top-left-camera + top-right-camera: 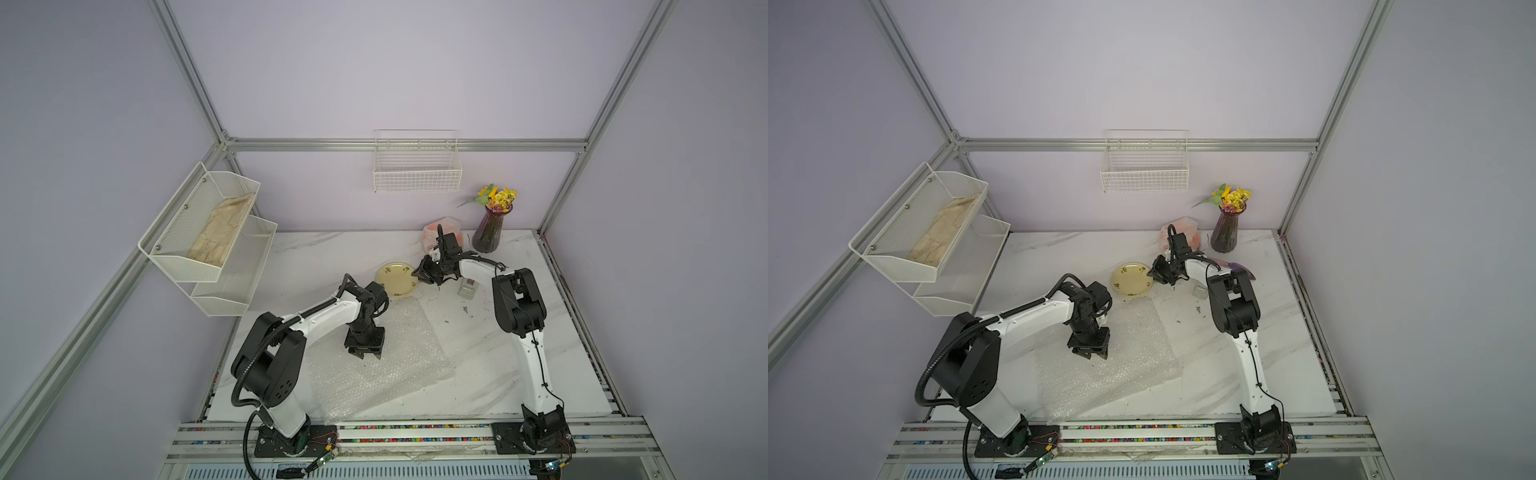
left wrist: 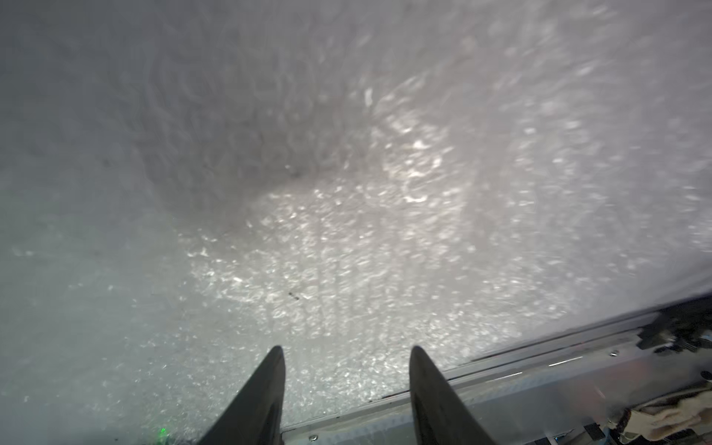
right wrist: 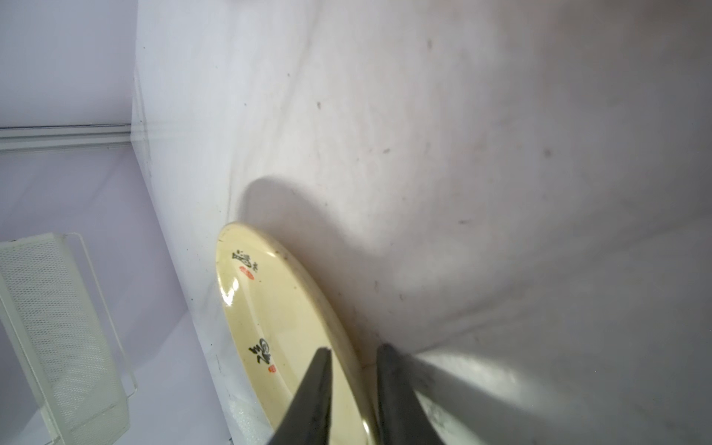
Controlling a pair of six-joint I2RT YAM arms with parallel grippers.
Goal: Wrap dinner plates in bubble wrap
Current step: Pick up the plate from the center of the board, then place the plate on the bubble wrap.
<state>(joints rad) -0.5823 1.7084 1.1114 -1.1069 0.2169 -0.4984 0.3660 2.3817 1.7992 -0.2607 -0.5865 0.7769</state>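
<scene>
A pale cream plate (image 1: 395,279) (image 1: 1131,279) with small dark marks lies on the marble table just beyond a clear bubble wrap sheet (image 1: 395,365) (image 1: 1125,374). My right gripper (image 1: 417,275) (image 3: 354,348) is at the plate's right rim. In the right wrist view one finger lies over the plate (image 3: 269,308) and the other under its edge, closing on the rim. My left gripper (image 1: 365,353) (image 2: 346,348) hangs open over the bubble wrap (image 2: 346,250), holding nothing. An orange plate (image 1: 442,232) (image 1: 1181,230) in clear wrap leans at the back wall.
A grey tape dispenser (image 1: 467,287) sits right of the right gripper. A purple vase of yellow flowers (image 1: 490,232) stands at the back right. A wire basket (image 1: 417,170) hangs on the back wall. White mesh shelves (image 1: 174,257) holding a beige cloth are on the left wall.
</scene>
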